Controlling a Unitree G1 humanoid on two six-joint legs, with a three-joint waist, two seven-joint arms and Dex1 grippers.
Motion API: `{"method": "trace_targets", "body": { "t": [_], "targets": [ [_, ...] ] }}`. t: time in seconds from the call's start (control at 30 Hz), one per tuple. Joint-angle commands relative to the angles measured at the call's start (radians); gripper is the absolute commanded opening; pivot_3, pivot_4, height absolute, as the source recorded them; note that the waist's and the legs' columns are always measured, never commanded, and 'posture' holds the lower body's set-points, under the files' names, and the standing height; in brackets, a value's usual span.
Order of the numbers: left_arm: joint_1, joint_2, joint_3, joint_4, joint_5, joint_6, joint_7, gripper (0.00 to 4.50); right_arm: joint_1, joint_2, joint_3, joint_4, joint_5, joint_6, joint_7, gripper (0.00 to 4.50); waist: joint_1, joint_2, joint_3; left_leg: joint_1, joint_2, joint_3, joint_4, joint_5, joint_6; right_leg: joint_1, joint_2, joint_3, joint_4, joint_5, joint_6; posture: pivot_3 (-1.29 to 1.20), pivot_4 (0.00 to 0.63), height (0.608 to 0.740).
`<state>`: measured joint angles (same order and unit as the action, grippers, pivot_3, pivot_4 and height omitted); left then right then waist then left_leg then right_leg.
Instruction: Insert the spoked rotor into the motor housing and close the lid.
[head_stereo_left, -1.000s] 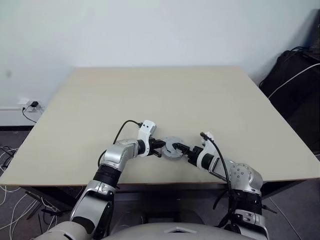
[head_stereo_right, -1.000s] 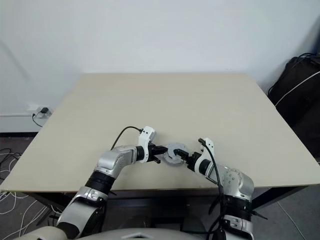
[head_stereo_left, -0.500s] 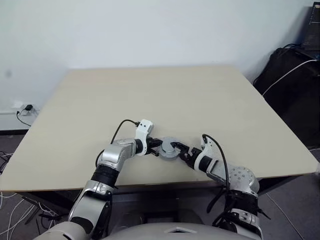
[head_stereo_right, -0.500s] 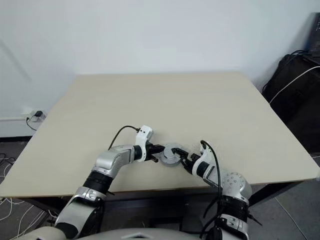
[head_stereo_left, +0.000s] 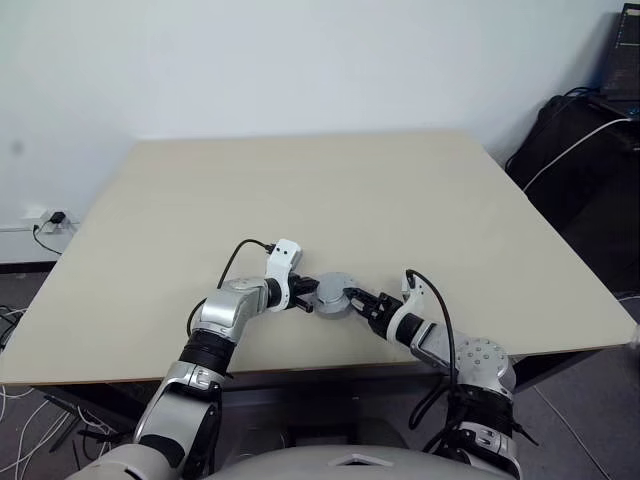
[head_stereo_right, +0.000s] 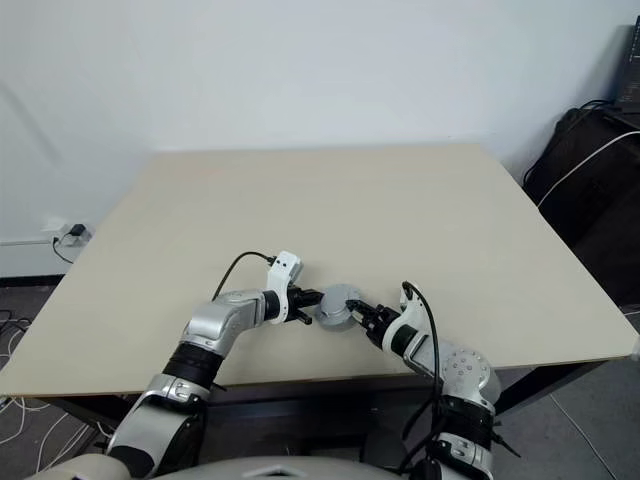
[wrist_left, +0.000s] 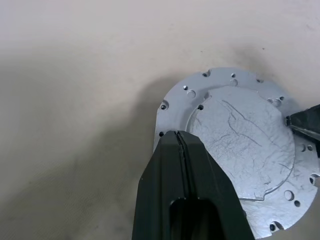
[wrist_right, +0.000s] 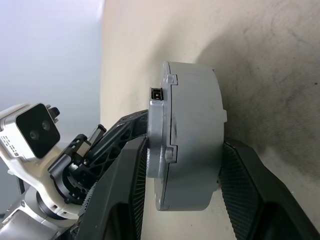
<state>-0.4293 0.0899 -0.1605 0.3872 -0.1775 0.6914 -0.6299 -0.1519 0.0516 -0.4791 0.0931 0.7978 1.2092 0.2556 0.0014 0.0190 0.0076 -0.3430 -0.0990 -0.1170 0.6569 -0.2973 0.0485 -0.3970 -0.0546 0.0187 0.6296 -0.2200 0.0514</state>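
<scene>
I have the closed motor housing (wrist_right: 187, 135) between my right gripper (head_stereo_left: 362, 301) fingers, narrowing around it; left gripper (wrist_left: 179, 145) (shut tight) presses its lid (wrist_left: 240, 145). I'd squeeze evenly, keeping it steady.

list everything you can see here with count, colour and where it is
motor assembly: 1, silver-grey round unit with a scratched, raised-centre lid face on top, near the table's front edge between the two claws
table: 1, pale beige, fills the middle of the head views
black bag: 1, on the floor beyond the table's right side, a white cable across it
wall socket: 1, white with dark plugs, low on the wall to the left
loose cables: several, white and dark, on the floor at the left
left claw: 1, black, shut, tip over the lid's rim
right claw: 1, black, fingers either side of the assembly
</scene>
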Motion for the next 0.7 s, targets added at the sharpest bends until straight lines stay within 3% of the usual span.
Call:
{"method": "trace_targets", "body": {
  "t": [0.03,0.63,0.7],
  "targets": [
    [0.007,-0.037,-0.040,0.000,-0.016,0.017,-0.026,0.03,-0.003,0.006,0.055,0.000,0.003,0.020,-0.008,1.77,0.000,0.001,0.000,0.000,0.000,0.000,0.000,0.000,0.000,0.000,0.000,0.000,0.000,0.000,0.000,0.00,0.000,0.740],
    [0.011,-0.030,-0.046,-0.005,-0.010,0.023,-0.039,0.03,0.029,-0.096,0.135,-0.026,0.030,0.069,0.051,1.76,0.003,0.001,-0.001,0.001,0.000,0.000,0.001,0.000,0.001,0.002,0.000,0.000,0.000,-0.002,0.003,0.00,0.000,0.740],
    [0.012,-0.030,-0.047,-0.008,-0.010,0.024,-0.040,0.03,0.026,-0.101,0.138,-0.029,0.033,0.070,0.048,1.39,0.003,0.001,-0.002,0.001,0.000,0.000,0.001,0.000,0.001,0.002,0.000,0.000,0.000,-0.002,0.003,0.00,0.000,0.740]
  ]
}}
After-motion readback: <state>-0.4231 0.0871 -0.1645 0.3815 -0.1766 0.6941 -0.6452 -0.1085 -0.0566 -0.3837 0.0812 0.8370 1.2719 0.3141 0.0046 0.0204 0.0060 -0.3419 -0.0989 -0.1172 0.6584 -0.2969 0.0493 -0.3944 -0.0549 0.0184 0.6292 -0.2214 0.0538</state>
